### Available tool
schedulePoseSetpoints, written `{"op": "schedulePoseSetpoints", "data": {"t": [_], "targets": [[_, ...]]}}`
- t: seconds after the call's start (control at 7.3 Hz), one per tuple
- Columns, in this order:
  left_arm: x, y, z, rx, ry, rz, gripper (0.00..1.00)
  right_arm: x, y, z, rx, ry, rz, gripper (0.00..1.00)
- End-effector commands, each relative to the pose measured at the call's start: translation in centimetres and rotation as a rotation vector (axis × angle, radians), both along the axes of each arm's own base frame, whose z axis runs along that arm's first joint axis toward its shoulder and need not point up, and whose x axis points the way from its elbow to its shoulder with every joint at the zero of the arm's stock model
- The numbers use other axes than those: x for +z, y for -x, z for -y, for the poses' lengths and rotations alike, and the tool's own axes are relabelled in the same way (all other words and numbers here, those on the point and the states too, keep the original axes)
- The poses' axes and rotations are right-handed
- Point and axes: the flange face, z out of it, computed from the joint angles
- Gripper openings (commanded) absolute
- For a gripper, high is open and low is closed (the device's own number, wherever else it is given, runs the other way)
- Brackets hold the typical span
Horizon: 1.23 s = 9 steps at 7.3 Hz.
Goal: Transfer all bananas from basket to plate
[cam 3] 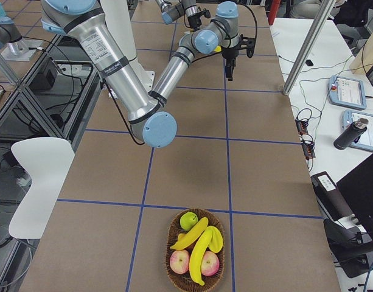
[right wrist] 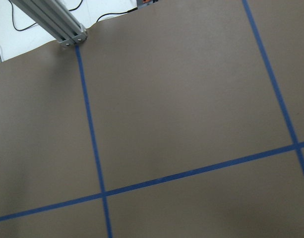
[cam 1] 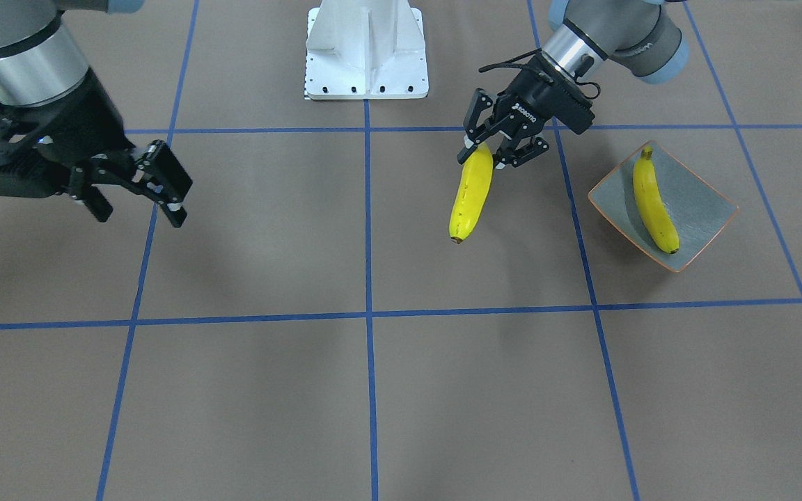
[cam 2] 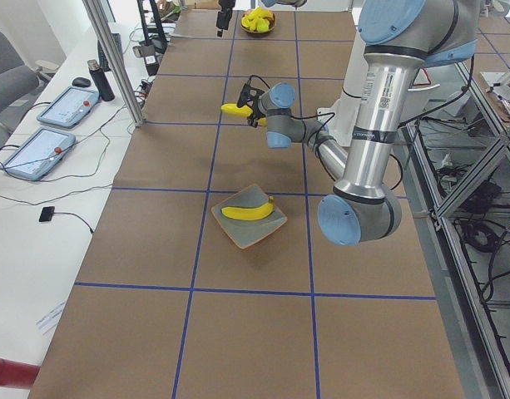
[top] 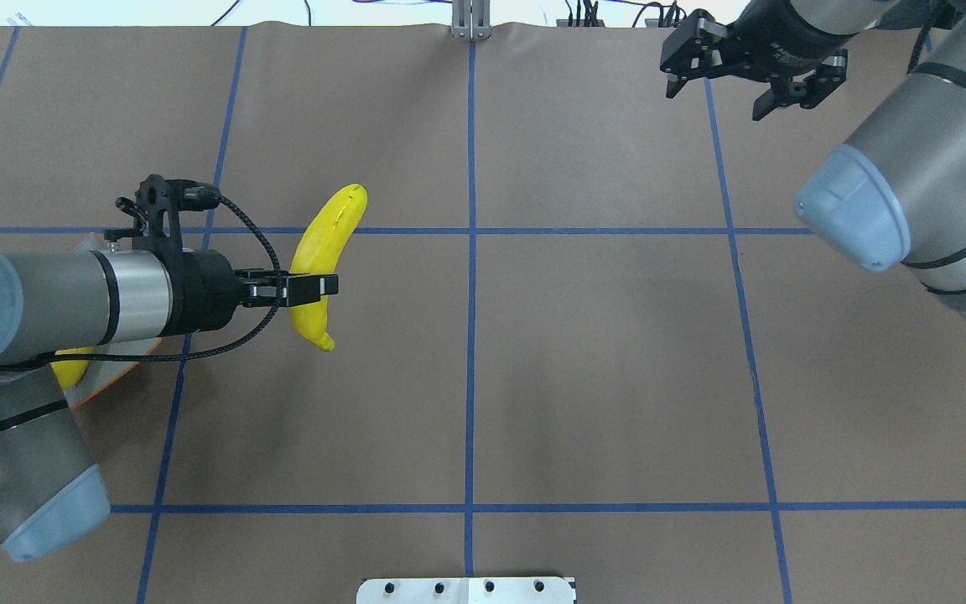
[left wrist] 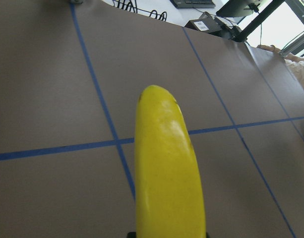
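My left gripper (cam 1: 486, 160) is shut on the upper end of a yellow banana (cam 1: 472, 195) and holds it above the table, a little way from the plate (cam 1: 700, 202). In the overhead view the gripper (top: 315, 288) clamps that banana (top: 325, 252) near its middle. It takes up the middle of the left wrist view (left wrist: 166, 168). Another banana (cam 1: 654, 202) lies on the grey-green, orange-rimmed plate. My right gripper (cam 1: 140, 214) is open and empty above bare table. The basket (cam 3: 168, 249) at the table's far right end holds more bananas (cam 3: 201, 246).
The basket also holds two red apples (cam 3: 179, 261) and a green one (cam 3: 188, 220). The white robot base (cam 1: 366, 52) stands at the table's middle edge. Blue tape lines cross the brown table. Tablets and cables lie on a side desk (cam 2: 55, 125).
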Motion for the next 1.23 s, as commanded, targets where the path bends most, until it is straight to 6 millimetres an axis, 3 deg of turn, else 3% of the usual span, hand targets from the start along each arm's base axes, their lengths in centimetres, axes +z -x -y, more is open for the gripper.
{"op": "schedulePoseSetpoints", "data": {"t": [0.0, 0.27, 0.41, 0.82, 0.96, 1.1], "targets": [[5.7, 4.0, -1.5, -0.012, 0.129, 0.063, 0.00, 7.0, -6.1, 1.3, -0.110, -0.076, -0.089, 1.00], [11.2, 10.8, -1.0, 0.020, 0.238, 0.129, 0.00, 13.0, -12.2, 2.0, -0.222, -0.148, -0.140, 1.00], [13.5, 14.5, -0.6, 0.032, 0.298, 0.140, 0.00, 14.7, -13.5, 2.4, -0.248, -0.152, -0.149, 1.00], [16.6, 18.9, 1.2, 0.003, 0.382, 0.142, 0.00, 15.3, -13.8, 2.3, -0.249, -0.148, -0.152, 1.00], [17.8, 22.1, 2.3, 0.004, 0.413, 0.126, 0.00, 15.3, -13.8, 2.3, -0.248, -0.148, -0.154, 1.00], [20.3, 25.0, 2.3, 0.027, 0.398, 0.147, 0.00, 15.3, -13.8, 2.3, -0.247, -0.149, -0.153, 1.00]]}}
